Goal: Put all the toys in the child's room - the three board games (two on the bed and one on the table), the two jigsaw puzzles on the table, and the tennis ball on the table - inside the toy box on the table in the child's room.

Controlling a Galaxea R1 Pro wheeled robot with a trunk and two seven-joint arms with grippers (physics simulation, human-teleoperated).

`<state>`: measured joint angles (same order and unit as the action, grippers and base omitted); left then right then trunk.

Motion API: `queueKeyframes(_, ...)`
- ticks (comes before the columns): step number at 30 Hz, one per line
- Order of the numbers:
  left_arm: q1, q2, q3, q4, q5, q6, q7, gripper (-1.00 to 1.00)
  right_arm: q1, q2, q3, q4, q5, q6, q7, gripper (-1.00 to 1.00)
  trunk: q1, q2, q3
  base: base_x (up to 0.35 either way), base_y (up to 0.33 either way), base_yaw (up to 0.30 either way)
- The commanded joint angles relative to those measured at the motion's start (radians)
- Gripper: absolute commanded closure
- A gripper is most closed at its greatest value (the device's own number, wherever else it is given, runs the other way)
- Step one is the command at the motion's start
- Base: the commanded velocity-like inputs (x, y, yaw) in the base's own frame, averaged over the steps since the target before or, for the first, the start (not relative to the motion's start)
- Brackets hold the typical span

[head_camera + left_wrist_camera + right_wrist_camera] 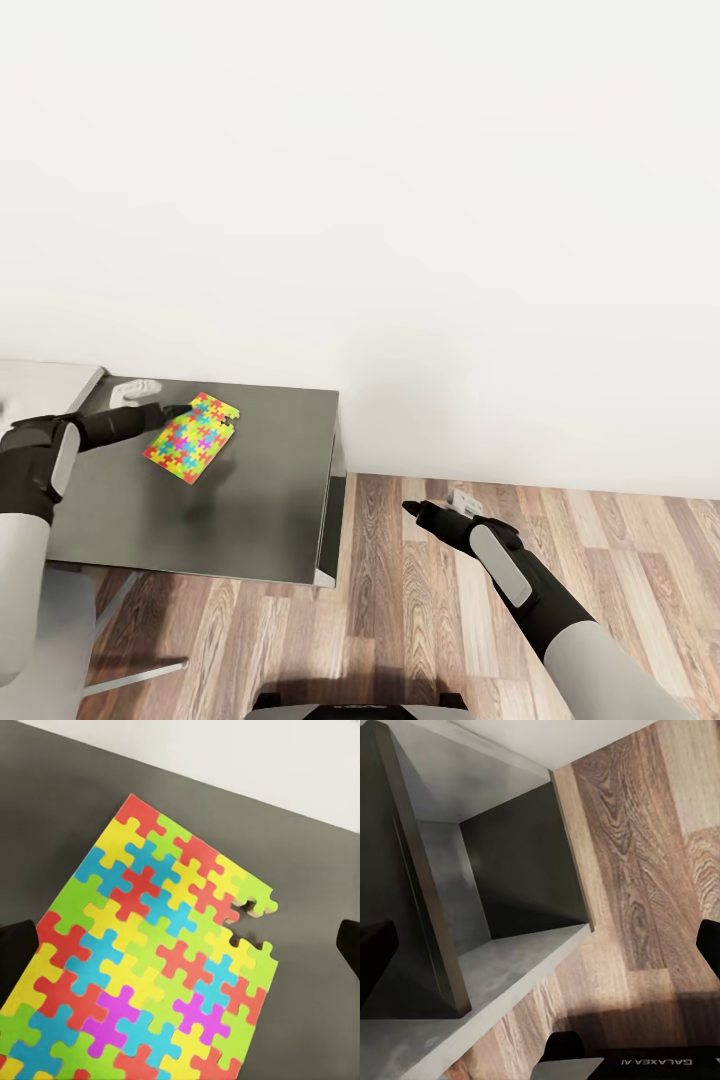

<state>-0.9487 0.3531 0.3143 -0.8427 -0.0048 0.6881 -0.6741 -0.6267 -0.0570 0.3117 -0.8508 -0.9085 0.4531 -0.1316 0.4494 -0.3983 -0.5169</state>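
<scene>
While spread wide just over the jigsaw puzzle (154,967) on the dark cabinet (250,500), left claw (180,408) grips nothing yet. Right claw (410,508) open over the floor (400,620), idle. No toy boxed so far, judging by this.

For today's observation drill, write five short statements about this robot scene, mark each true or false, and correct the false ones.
1. The jigsaw puzzle lies on a dark grey cabinet. True.
2. The puzzle is missing a piece along one edge. True.
3. The floor is carpeted. False: it is wood plank.
4. The right claw holds a ball. False: it is open and empty, over the floor.
5. The left claw is by the puzzle. True.
</scene>
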Motion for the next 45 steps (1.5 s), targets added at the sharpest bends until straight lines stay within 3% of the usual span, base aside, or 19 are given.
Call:
queueKeyframes(1, -0.001, 0.001, 0.006, -0.001, -0.001, 0.007, -0.003, -1.0, -0.001, -0.001, 0.004, -0.002, -0.01, 0.001, -0.01, -1.0, 0.001, -0.002, -0.001, 0.0, 0.0, 0.0)
queueKeyframes(4, -0.001, 0.004, 0.009, -0.001, -0.002, 0.006, 0.006, -1.0, -0.001, -0.001, 0.005, -0.002, -0.01, 0.001, -0.01, -1.0, 0.001, -0.002, -0.001, 0.0, 0.0, 0.0)
queueKeyframes(13, 0.001, 0.005, 0.011, -0.001, -0.003, 0.004, 0.129, -1.0, -0.001, -0.001, 0.006, -0.002, -0.01, 0.001, -0.01, -1.0, 0.001, -0.002, -0.001, 0.0, 0.0, 0.0)
queueKeyframes(20, 0.002, 0.0, 0.005, 0.002, -0.001, 0.0, 0.18, -1.0, -0.001, -0.001, 0.006, -0.002, -0.01, 0.001, -0.011, -1.0, 0.001, -0.002, -0.001, 0.0, 0.0, 0.0)
queueKeyframes(32, 0.002, -0.004, 0.0, 0.044, -0.003, -0.011, 0.188, -1.0, -0.001, -0.001, 0.007, -0.002, -0.01, 0.001, -0.011, -1.0, 0.001, -0.002, -0.001, 0.0, 0.0, 0.0)
queueKeyframes(37, 0.001, -0.007, 0.001, 0.11, -0.003, -0.074, 0.188, -1.0, -0.001, -0.001, 0.007, -0.002, -0.01, 0.001, -0.011, -1.0, 0.001, -0.002, -0.001, 0.0, 0.0, 0.0)
queueKeyframes(45, 0.001, -0.008, 0.002, 0.121, -0.003, -0.091, 0.187, -1.0, -0.001, -0.001, 0.009, -0.002, -0.01, 0.001, -0.011, -1.0, 0.001, -0.002, -0.001, 0.0, 0.0, 0.0)
